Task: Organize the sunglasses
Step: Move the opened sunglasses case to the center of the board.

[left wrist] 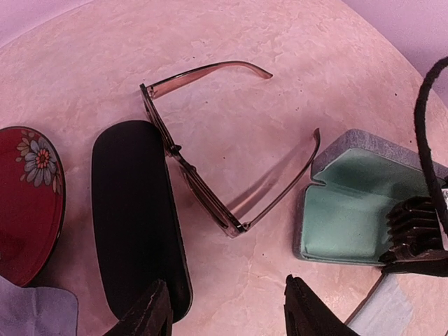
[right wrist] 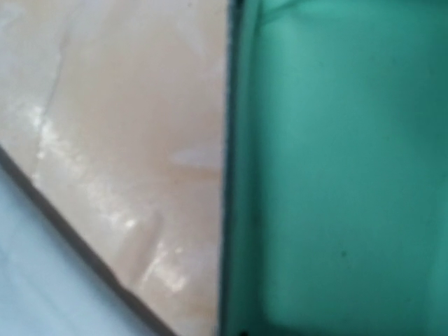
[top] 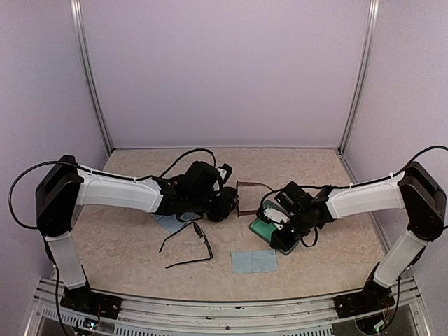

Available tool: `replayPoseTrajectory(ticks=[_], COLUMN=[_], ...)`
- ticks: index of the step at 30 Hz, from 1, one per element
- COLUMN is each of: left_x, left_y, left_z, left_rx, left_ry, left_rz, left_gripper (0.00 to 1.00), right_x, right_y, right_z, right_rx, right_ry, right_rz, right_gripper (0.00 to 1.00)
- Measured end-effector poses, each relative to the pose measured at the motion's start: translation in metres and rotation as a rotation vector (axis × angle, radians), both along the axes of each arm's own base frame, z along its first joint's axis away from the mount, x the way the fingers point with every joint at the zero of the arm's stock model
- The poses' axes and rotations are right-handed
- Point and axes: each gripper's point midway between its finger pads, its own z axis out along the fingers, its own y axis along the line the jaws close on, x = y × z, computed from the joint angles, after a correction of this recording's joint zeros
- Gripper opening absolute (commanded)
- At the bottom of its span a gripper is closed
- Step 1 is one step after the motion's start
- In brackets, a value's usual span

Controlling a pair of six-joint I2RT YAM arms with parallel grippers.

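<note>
The reddish-brown sunglasses (left wrist: 183,164) lie near the middle of the table (top: 329,259) with both arms unfolded. Their front runs just beside the long edge of a closed black case (left wrist: 136,217), and the tip of 1 arm ends close to the grey rim of an open case with green lining (left wrist: 346,217); whether tip and rim touch cannot be told. The black sunglasses (top: 203,238), the 2nd pair, lie apart from them, nearer the arm bases, also with arms spread and with nothing on them. The left gripper (left wrist: 227,315) hovers low over the table just short of the reddish-brown pair. Its jaws stand partly apart with only bare table between them, and 1 finger overlaps the end of the black case in the wrist view. The right gripper (top: 283,225) sits over the open case; its own camera gives only a blurred close view of green lining, table and a pale blue corner, so I cannot tell how its jaws stand. A red case with a flower pattern (left wrist: 28,203) lies beyond the black one. 1 light-blue cloth (top: 254,261) lies flat in front of the open case, and another (top: 168,222) shows under the left arm.
</note>
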Motion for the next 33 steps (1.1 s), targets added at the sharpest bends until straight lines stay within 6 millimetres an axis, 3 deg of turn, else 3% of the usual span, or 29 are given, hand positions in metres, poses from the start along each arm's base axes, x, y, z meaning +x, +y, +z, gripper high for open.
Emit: replayPoseTrajectory(ticks=[9,17,33], left_x=[-0.007,-0.007,-0.011], left_y=[0.006,0.006,0.011], left_z=[-0.013,-0.013,-0.021], left_rx=[0.033,0.034,0.050], left_ry=[0.011,0.009,0.021], left_rz=[0.004,0.005,0.004], left_gripper=[0.54,0.54,0.55], right_x=[0.007,0.009,0.027], right_y=[-0.002,-0.014,-0.067], right_z=[-0.001,0.007,0.008], right_rx=[-0.058,-0.089,-0.262], right_ry=[-0.025,-0.042,-0.082], right_rz=[0.014,-0.066,-0.286], right_gripper=[0.36,0.36,0.38])
